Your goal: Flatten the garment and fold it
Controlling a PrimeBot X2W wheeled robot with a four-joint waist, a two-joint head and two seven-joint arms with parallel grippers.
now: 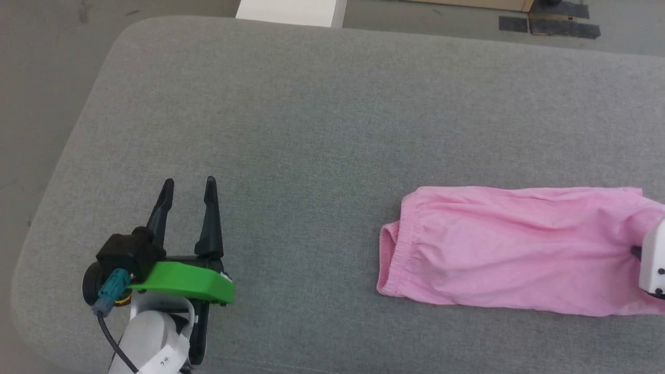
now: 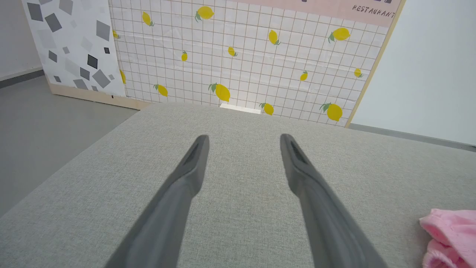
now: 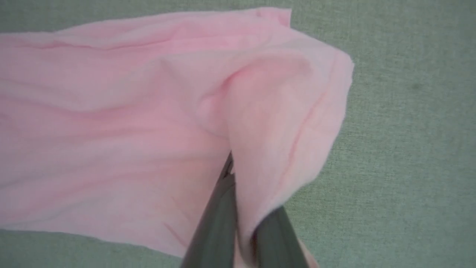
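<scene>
The pink garment (image 1: pixel 514 249) lies spread on the grey padded table (image 1: pixel 311 114) at the right, its gathered waistband facing left. A corner of the garment (image 2: pixel 448 234) peeks into the left wrist view at the lower right. My left gripper (image 1: pixel 188 189) rests open over bare table at the lower left, well apart from the cloth, and its fingers (image 2: pixel 193 163) hold nothing. In the right wrist view my right gripper (image 3: pixel 232 167) is shut on the garment (image 3: pixel 111 111), pinching a lifted fold near its right end. Its pale wrist (image 1: pixel 653 259) shows at the head view's right edge.
The table's rounded left corner and front edge lie close to my left arm. Beyond the far edge are grey floor, a white box (image 1: pixel 291 11) and a lemon-patterned wall panel (image 2: pixel 241 56).
</scene>
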